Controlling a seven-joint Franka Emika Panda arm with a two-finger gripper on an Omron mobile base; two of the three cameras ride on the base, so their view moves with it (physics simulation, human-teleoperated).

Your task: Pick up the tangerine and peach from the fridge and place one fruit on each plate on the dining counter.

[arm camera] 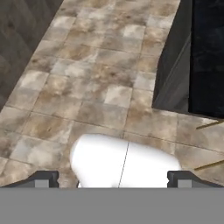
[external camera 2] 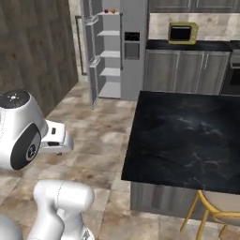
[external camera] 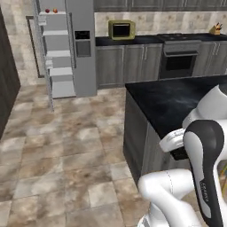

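the tangerine (external camera: 55, 10) and a darker red fruit (external camera: 47, 10) just beside it sit on the top shelf of the open fridge (external camera: 82, 48), far across the room from me; at this range i cannot tell whether that red one is the peach. in the right base view the same pair shows small on that top shelf, the orange one (external camera 2: 113, 10) to the right of the red one (external camera 2: 106, 11). the fridge door (external camera: 41, 48) stands swung open on the left. nearer to me is the dining surface (external camera: 177, 102), glossy black and marbled, with a yellow-framed stool (external camera 2: 213, 211) at its near edge. my pincer (arm camera: 113, 179) is spread wide with nothing between its fingertips (arm camera: 43, 178), looking down on the tiled floor (arm camera: 83, 87) beside the dark cabinet front (arm camera: 173, 74).
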